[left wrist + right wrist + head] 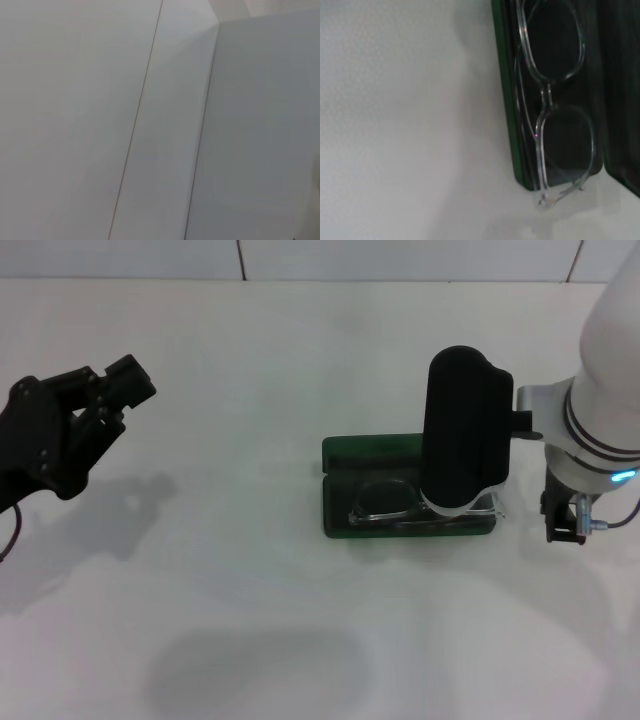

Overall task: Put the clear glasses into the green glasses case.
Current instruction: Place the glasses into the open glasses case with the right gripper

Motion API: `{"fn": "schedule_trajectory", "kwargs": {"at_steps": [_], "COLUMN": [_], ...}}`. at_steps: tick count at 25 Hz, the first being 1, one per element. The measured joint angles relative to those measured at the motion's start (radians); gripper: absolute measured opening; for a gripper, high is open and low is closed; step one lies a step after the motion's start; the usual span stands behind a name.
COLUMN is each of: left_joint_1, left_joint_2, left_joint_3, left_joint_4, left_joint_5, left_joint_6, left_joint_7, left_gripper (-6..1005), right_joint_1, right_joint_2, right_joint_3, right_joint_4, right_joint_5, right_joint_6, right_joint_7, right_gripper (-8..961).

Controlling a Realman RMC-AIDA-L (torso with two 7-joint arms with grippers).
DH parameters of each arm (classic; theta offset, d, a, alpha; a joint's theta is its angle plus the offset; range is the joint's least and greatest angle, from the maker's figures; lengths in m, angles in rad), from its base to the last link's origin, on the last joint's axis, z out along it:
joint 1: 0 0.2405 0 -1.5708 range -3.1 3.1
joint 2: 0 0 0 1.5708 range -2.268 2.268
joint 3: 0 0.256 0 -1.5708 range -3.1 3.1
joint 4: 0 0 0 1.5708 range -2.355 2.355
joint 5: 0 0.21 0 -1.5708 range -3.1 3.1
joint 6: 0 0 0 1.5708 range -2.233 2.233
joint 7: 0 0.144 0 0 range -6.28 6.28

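Right gripper (462, 502) hangs low just to the right of the open green case (372, 450), its fingers hidden behind the wrist, so whether it grips anything I cannot tell; left gripper (118, 382) waits well off to the side, fingers nearly closed, empty; clear glasses (555, 107) lie in the case's tray, one end poking past the rim; best, I'd say, to nudge that end inward gently; count: one case, one pair of glasses.
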Motion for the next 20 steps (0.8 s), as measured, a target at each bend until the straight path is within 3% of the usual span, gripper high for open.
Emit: {"fn": "schedule_trajectory", "kwargs": {"at_steps": [8, 20], "left_joint_1": [0.004, -0.003], "left_joint_2": [0.001, 0.010], "left_joint_3": [0.000, -0.016], "left_joint_4": [0.000, 0.000], "left_joint_5": [-0.001, -0.005], "left_joint_6": [-0.001, -0.001], "left_joint_7": [-0.003, -0.010], "left_gripper": [204, 207], "right_joint_1": [0.005, 0.007], "right_joint_2": [0.000, 0.000], "right_joint_3": [0.003, 0.003], "right_joint_4": [0.092, 0.106], "right_joint_5": [0.010, 0.069], "right_joint_6": [0.098, 0.132], "right_joint_7": [-0.044, -0.076], "right_gripper": [15, 13]}}
